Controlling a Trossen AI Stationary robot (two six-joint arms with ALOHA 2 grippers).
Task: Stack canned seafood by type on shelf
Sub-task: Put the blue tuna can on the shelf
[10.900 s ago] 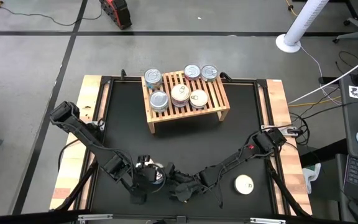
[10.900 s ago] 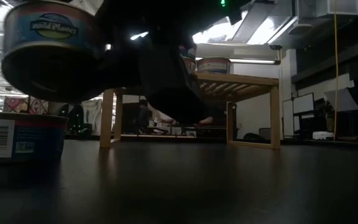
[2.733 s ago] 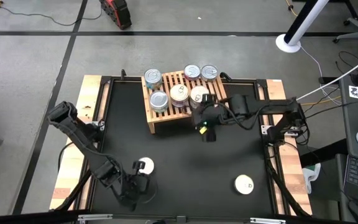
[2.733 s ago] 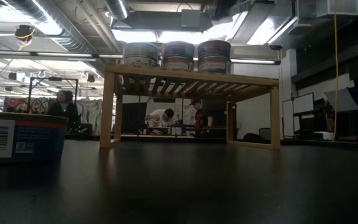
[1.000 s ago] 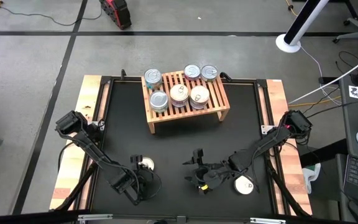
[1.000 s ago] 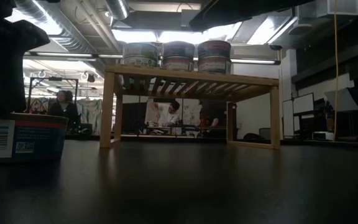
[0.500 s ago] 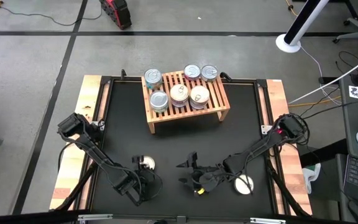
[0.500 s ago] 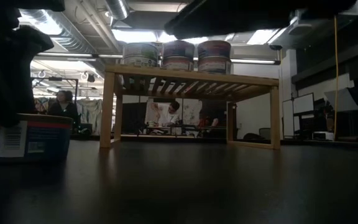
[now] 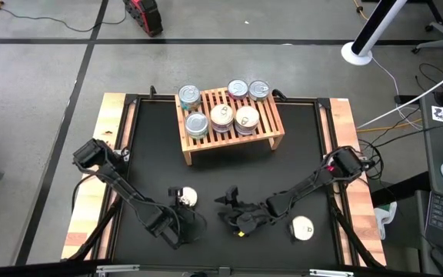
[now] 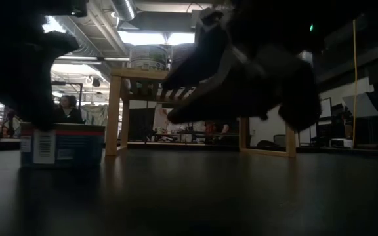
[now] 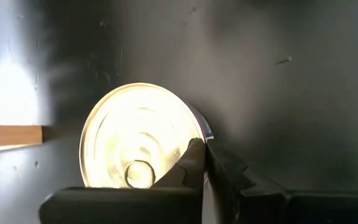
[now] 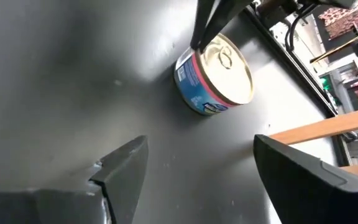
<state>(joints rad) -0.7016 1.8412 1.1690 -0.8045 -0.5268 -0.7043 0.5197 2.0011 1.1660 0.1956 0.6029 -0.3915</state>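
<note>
Cans: six are visible from above on the shelf (image 9: 231,123) at the middle of the worktop's far edge — two in the back right, one at the back left corner, one front left, plus a pair in the front row that look stacked, though the overhead view doesn't settle it. Two more are on the black tabletop (image 9: 298,165) near the front edge. One can (image 9: 186,197), blue and red label, cream lid, is left of centre; the left gripper (image 9: 177,198) is at it. Left wrist view shows a finger (image 11: 194,163) against the lid rim; whether it's actually clamped on, cannot tell. Right gripper (image 9: 229,206) hovers just right of that can, fingers spread, nothing in them. Second loose can (image 9: 303,228) lies toward the front right corner, well apart from both grippers.
</note>
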